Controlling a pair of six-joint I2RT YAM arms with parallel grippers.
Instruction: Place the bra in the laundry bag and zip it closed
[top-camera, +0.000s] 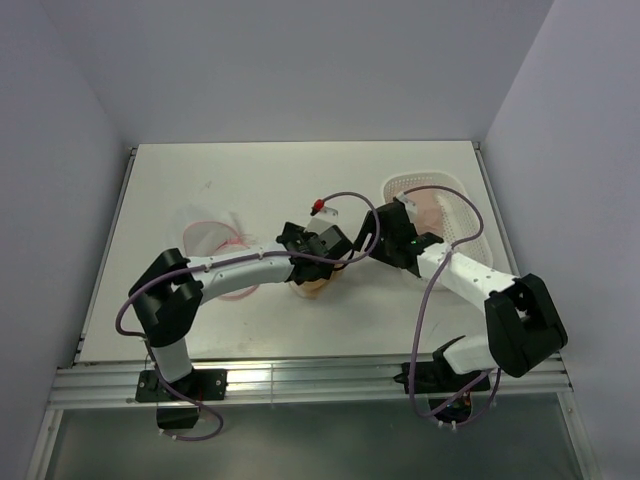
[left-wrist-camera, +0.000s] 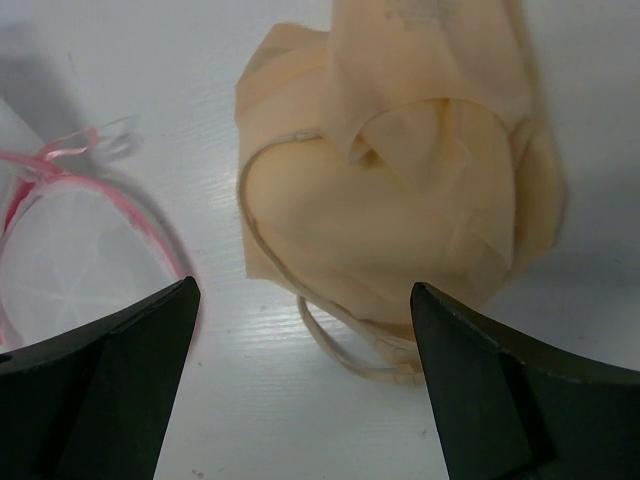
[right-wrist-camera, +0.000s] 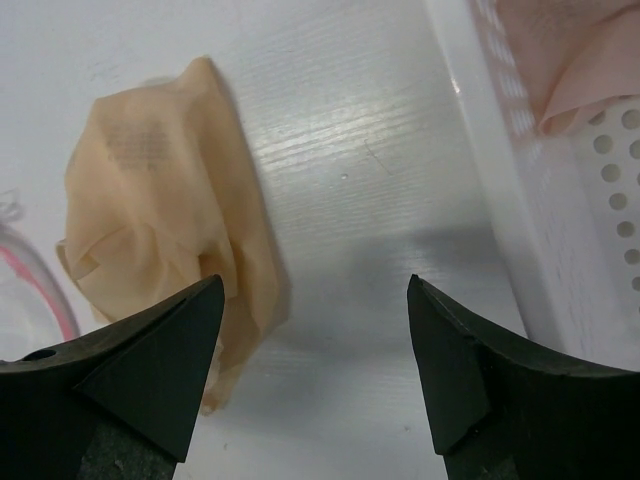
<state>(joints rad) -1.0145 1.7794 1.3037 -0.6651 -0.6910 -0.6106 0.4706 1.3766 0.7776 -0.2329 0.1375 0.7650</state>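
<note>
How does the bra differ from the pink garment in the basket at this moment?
Colour: the bra is peach-tan; the pink garment is paler. Place: the bra lies bunched on the bare table; the pink garment sits inside the white perforated basket. Grippers: the open left gripper frames the bra; the open right gripper frames mostly bare table, the pink garment off to its side. Shared: both are soft crumpled fabric, neither gripped.

2 white arms (top-camera: 240, 262), black joints (top-camera: 172, 292), purple cables (top-camera: 345, 194); matte black wedge-shaped claw fingers (left-wrist-camera: 100, 390).
</note>
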